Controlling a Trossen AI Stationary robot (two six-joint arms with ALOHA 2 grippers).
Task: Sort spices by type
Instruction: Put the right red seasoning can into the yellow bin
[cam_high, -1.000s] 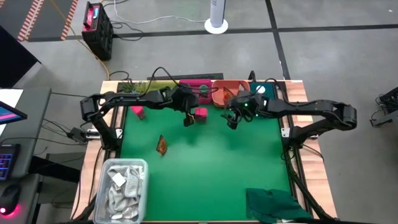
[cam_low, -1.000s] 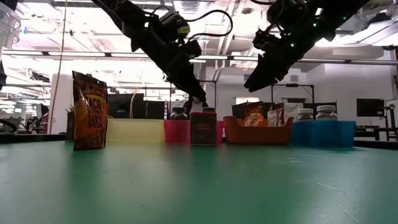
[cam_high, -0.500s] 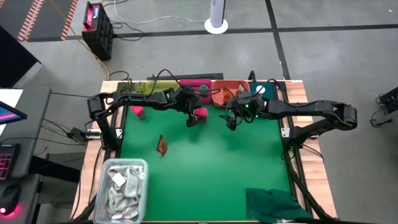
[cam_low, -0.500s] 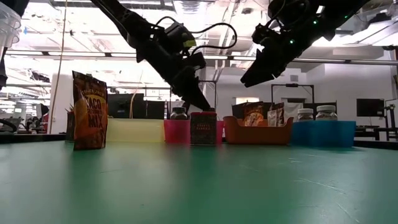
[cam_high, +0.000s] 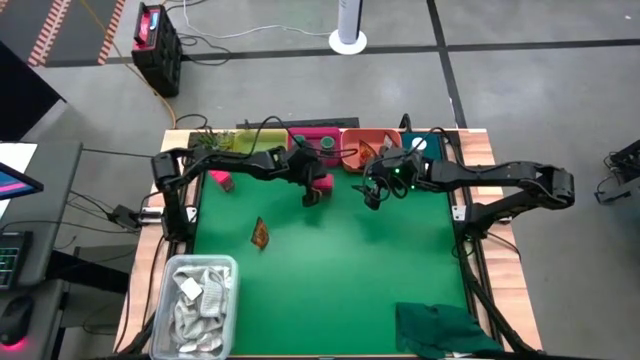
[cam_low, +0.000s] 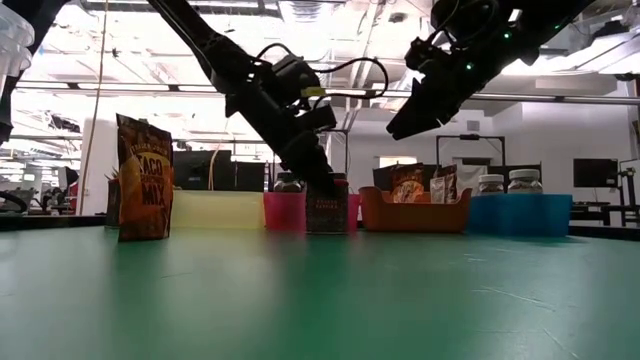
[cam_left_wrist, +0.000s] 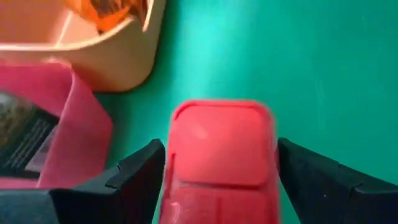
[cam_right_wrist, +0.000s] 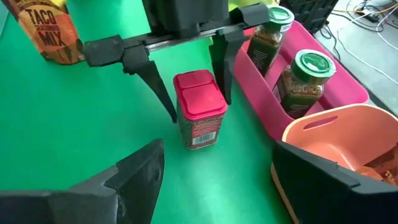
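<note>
The left gripper (cam_right_wrist: 189, 71) is descending around the pink box (cam_right_wrist: 199, 116) on the worktop (cam_high: 340, 260), jaws spread, not yet pinching; the right gripper (cam_low: 400, 128) is hovering, jaws spread.

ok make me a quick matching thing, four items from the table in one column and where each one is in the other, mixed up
Items:
1. pink box
2. green-capped jars
3. taco mix packet
4. clear tub

Places:
A. at the table's near left corner, holding grey knitted cloth
B. standing alone on the green mat toward the left
C. between the open fingers of the left gripper
D. inside the pink tray

Pairs: 1-C, 2-D, 3-B, 4-A
</note>
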